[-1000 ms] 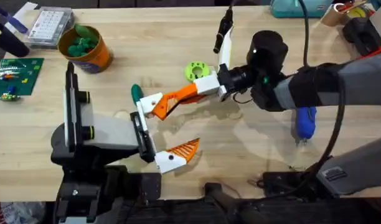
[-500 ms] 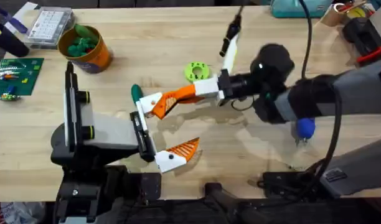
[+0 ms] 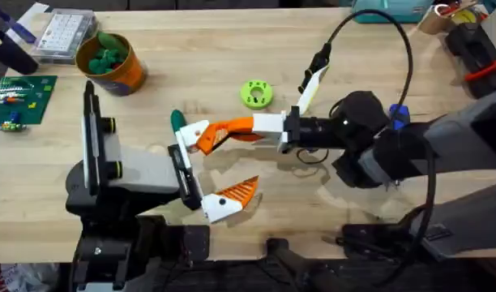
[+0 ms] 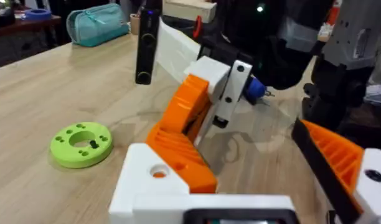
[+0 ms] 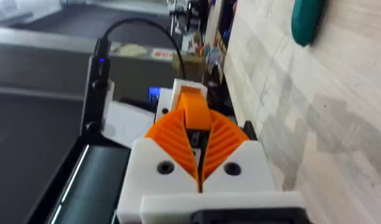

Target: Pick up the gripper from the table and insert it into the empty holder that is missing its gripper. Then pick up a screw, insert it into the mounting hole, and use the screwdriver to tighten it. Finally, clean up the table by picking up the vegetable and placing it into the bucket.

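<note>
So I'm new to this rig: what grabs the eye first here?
The right gripper, mid-table, pinches the orange-and-white gripper against the holder. Beyond it lies a lime-green ring; the orange bucket stands far left.
</note>
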